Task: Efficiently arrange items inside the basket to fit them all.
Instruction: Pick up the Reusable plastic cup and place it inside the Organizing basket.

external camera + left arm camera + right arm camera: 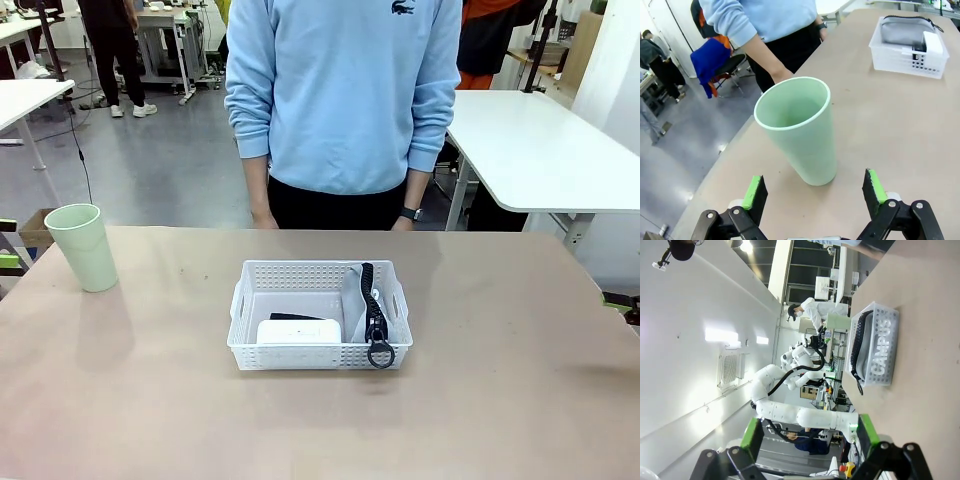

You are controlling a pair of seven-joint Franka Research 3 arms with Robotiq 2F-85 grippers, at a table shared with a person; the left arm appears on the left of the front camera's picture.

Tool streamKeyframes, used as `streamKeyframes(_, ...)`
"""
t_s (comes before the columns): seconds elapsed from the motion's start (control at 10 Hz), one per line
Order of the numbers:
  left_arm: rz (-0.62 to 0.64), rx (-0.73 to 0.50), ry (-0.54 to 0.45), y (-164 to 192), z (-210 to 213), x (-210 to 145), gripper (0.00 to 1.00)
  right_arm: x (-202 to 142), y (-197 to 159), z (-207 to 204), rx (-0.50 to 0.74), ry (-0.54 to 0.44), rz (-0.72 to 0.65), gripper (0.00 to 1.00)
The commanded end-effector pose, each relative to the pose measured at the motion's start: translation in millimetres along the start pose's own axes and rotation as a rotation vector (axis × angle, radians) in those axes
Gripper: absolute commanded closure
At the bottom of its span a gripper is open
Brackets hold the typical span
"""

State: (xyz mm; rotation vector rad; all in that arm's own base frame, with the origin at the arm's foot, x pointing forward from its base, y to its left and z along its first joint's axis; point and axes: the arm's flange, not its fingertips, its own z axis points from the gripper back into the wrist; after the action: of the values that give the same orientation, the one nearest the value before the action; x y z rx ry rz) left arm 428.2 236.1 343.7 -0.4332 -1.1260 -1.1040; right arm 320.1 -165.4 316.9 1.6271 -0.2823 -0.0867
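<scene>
Table (500, 400) space is mostly bare, and the basket (300, 275) sits near its middle. Inside the basket, the grey pouch (902, 31) stands on its thin side against the right wall with its zipper up. I think it stands like that so it takes up little floor and leaves room for the other things.

The green cup (80, 245) is not in the basket yet. It stands upright near the table's left edge, well apart from the basket. The left gripper (813, 177) has its fingers spread wide with the cup just ahead between them. The pads do not touch it, so it looks ready to close on the cup. The right gripper (809, 422) is spread wide too and holds nothing, well apart from the basket.

The white device (298, 331) stands on edge along the basket's near wall. The small black thing (295, 317) lies just behind it. The far left corner of the basket floor looks bare, maybe for the cup.
</scene>
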Motion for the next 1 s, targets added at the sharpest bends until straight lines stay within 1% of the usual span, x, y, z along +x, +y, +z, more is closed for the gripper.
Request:
streamKeyframes(0.0,-0.009,-0.066,0.015,1,-10,-8,0.00,-2,4,-1,0.008,0.000,0.005,0.00)
streamKeyframes(0.2,0.012,-0.114,0.050,6,-29,-20,0.00,-2,4,-1,0.008,0.000,0.005,0.00)
streamKeyframes(0.3,0.031,-0.129,0.041,9,-37,-25,0.00,-2,4,-1,0.008,0.000,0.005,0.00)
streamKeyframes(0.4,0.053,-0.145,0.053,11,-45,-29,0.00,-2,4,-1,0.008,0.000,0.005,0.00)
streamKeyframes(0.5,0.067,-0.161,0.080,12,-53,-34,0.00,-2,4,-1,0.008,0.000,0.005,0.00)
streamKeyframes(0.9,0.107,-0.203,0.123,13,-79,-43,0.00,-2,4,-1,0.008,0.000,0.005,0.00)
